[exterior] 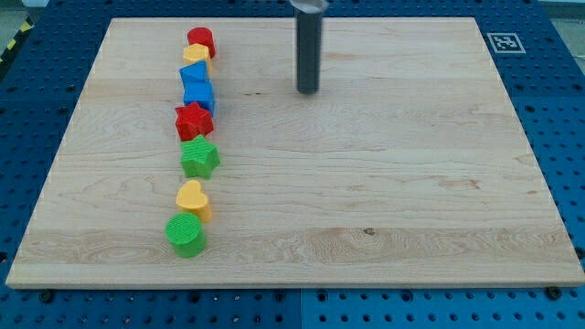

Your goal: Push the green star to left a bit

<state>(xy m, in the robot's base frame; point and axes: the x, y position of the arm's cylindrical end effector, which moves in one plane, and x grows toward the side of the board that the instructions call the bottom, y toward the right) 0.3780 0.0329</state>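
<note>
A green cylinder (pixel 186 235) sits nearest the camera, at the near end of a line of blocks running up the left of the wooden board (pixel 384 183). Behind it come a yellow heart (pixel 194 198), the green star (pixel 200 158), a red star (pixel 194 120), two blue blocks (pixel 197 89) of unclear shape, a partly hidden yellow block (pixel 196 55) and a red one (pixel 201 39). The rod's top is cut off; my tip (pixel 308 91) touches nothing, far and right of the green star.
</note>
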